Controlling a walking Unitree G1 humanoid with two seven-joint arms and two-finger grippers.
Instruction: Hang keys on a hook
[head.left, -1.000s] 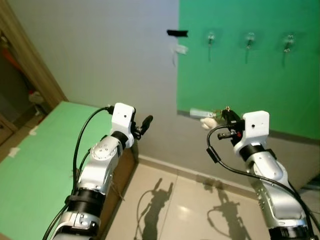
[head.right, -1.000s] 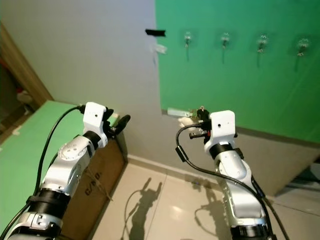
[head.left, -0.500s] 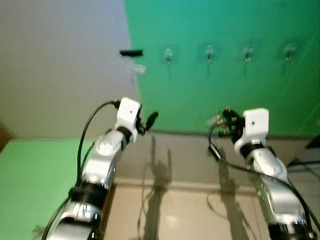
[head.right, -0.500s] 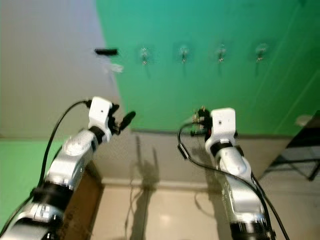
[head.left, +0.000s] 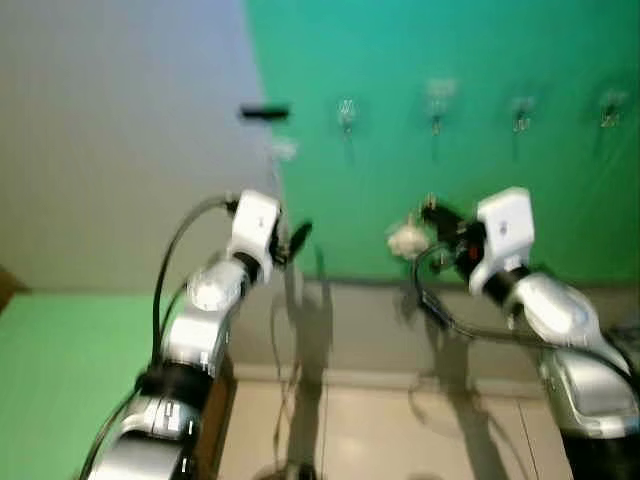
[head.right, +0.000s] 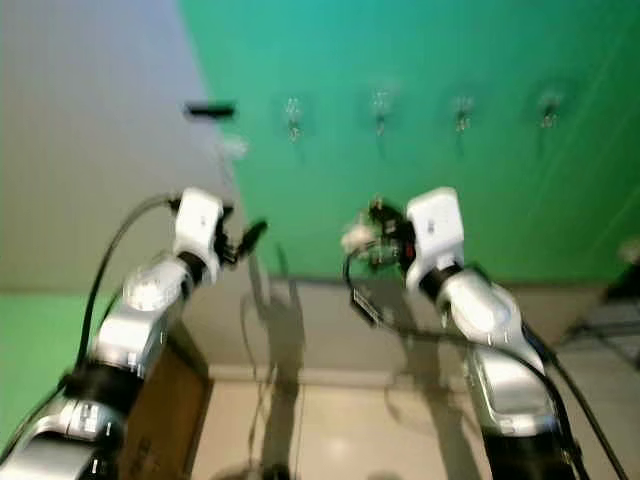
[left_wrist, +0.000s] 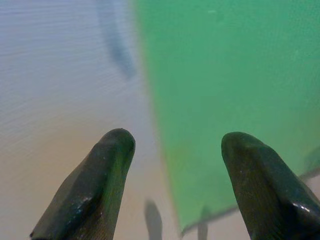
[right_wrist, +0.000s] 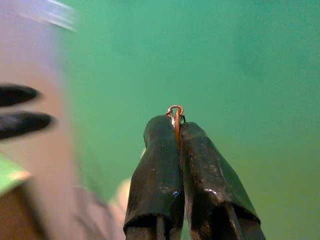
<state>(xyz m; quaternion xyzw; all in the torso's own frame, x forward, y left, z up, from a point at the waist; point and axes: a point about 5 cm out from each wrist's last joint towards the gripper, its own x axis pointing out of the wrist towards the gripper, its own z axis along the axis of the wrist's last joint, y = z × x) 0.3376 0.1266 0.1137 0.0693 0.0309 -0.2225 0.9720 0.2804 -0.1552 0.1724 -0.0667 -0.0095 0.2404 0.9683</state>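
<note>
Between the right fingers: small copper-coloured key ring (right_wrist: 175, 111), pinched tight by the right gripper (right_wrist: 177, 131), pale keys (head.left: 408, 240) dangling beside it.
Left gripper (left_wrist: 172, 150): black fingers spread wide, nothing between them.
Green wall panel (head.left: 420, 180): facing both raised arms.
Small metal hooks (head.left: 435, 105): a row high on the panel, above the keys, well apart from them.

Both head views are pretty smeared with motion blur and evenly lit, the arms throwing soft dark shadows on the grey wall (head.left: 120, 150) and floor (head.left: 400, 430) below, while the wrist shots are bright but soft, with only the black fingers (right_wrist: 165, 170) anywhere near sharp.
</note>
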